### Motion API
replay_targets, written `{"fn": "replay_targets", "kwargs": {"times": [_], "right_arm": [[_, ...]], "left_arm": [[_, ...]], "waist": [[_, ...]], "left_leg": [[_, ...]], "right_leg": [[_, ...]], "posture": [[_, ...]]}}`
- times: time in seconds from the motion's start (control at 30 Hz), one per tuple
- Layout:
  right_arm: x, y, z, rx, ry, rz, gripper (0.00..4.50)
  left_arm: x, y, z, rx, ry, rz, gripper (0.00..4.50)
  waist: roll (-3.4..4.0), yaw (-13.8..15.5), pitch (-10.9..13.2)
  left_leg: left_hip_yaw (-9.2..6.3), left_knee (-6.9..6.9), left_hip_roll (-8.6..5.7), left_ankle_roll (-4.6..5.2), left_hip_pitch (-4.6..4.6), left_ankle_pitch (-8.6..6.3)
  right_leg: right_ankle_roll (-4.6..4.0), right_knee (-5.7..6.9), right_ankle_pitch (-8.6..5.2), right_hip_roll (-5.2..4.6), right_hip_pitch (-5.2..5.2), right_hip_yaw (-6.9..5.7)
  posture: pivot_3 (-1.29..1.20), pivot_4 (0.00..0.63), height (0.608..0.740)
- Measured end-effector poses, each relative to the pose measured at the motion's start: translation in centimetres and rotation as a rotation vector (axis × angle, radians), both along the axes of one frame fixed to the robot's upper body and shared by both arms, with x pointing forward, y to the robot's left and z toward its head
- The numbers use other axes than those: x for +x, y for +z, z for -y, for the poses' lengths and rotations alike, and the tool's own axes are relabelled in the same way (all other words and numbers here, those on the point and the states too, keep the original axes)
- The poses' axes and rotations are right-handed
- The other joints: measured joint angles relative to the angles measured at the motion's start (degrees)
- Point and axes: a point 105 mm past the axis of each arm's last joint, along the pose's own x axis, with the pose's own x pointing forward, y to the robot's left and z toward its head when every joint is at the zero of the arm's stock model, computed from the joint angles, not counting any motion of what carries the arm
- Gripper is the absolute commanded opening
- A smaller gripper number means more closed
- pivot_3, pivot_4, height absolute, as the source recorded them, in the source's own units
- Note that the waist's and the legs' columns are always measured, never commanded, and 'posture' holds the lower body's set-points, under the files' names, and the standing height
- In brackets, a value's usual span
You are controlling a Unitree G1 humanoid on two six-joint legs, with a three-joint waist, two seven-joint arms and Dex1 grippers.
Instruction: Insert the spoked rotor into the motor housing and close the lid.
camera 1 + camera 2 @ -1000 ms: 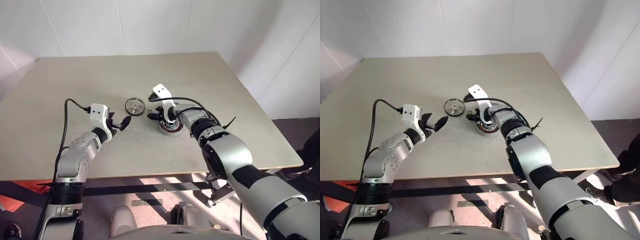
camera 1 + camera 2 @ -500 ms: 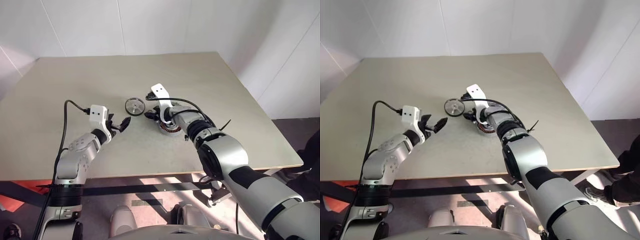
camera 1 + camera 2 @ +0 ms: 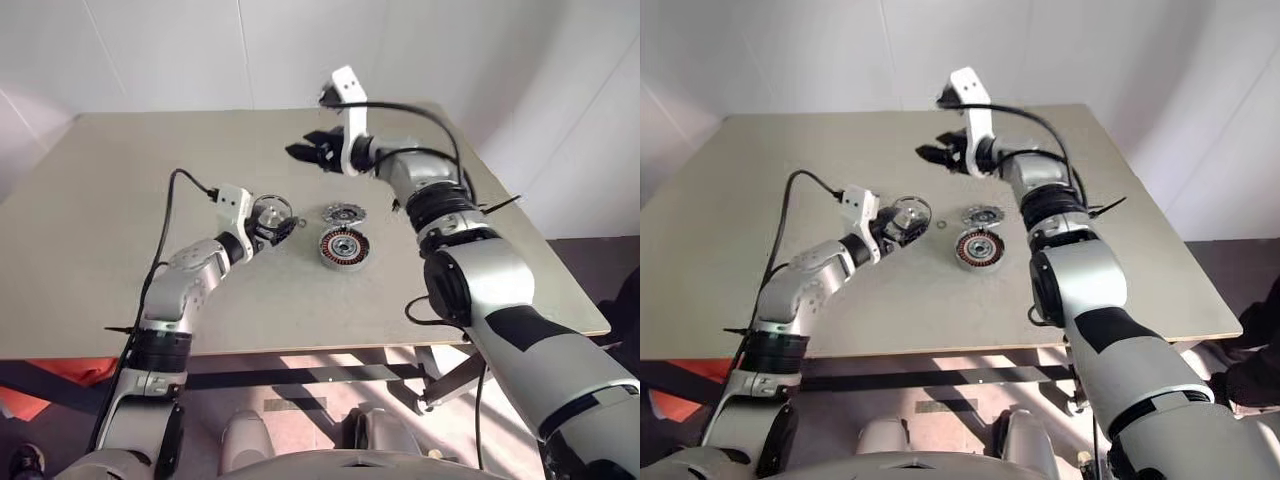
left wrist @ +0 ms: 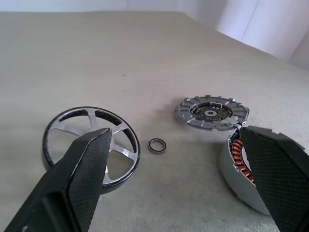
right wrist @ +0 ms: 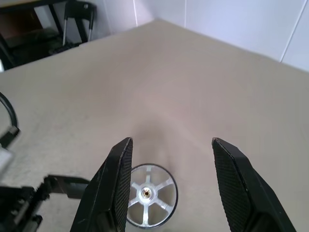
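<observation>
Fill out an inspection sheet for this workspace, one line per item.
Surface: beige table, bare apart from the parts.
Job's things: spoked rotor lies flat; motor housing open, copper windings showing; lid lies flat beside it, not fitted.
Clutter: small dark ring between rotor and lid.
Grippers: left pincer open at the rotor; right pincer open, raised above the table, holding nothing.
Cables: black cable on each arm.
Surroundings: white walls; dark chair frame beyond the table's left edge.
</observation>
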Motion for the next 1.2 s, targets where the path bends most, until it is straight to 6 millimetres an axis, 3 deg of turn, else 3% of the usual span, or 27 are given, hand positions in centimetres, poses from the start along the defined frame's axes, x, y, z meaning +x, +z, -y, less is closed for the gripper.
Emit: {"fn": "replay_targets", "kwargs": {"times": [0.13,0.37,0.73,1.07,1.2], "right_arm": [[-0.2,1.9,2.4,0.029,-0.053,0.042,2.91],[0.0,0.6,5.1,0.011,-0.153,0.002,2.91],[0.0,0.6,5.3,0.019,-0.178,-0.002,2.91],[0.4,-0.1,5.3,0.012,-0.193,-0.016,2.91],[0.5,-0.2,5.4,0.012,-0.203,-0.016,2.91]], "left_arm": [[2.0,-1.7,2.2,0.061,-0.015,-0.038,4.50],[4.5,-2.7,5.2,0.140,-0.003,-0.040,4.50],[5.7,-3.4,5.4,0.231,0.042,-0.057,4.50],[5.2,-3.2,6.8,0.164,-0.033,-0.075,4.50],[5.8,-3.2,5.4,0.231,0.012,-0.066,4.50]], "waist": [[-0.03,0.4,0.0],[-0.04,0.8,0.0],[-0.05,1.2,0.0],[-0.06,1.6,0.0],[-0.06,1.6,0.0]], "left_leg": [[0.00,-0.02,-0.02,-0.01,-0.05,0.01],[0.00,-0.06,-0.09,-0.20,-0.06,0.12],[0.00,-0.05,-0.15,-0.19,-0.05,0.12],[-0.01,-0.04,-0.18,-0.16,-0.09,0.11],[-0.01,-0.05,-0.17,-0.14,-0.10,0.09]], "right_leg": [[0.01,-0.01,0.00,-0.01,0.02,0.03],[0.01,0.01,0.01,-0.02,0.02,0.10],[0.01,0.01,0.01,-0.11,0.06,0.09],[0.01,-0.03,0.01,-0.16,0.09,0.06],[0.01,-0.07,0.01,-0.16,0.09,0.06]], "posture": [[0.00,0.000,0.740],[0.00,0.000,0.740],[0.00,0.000,0.740],[0.00,0.000,0.740],[0.00,0.000,0.740]]}}
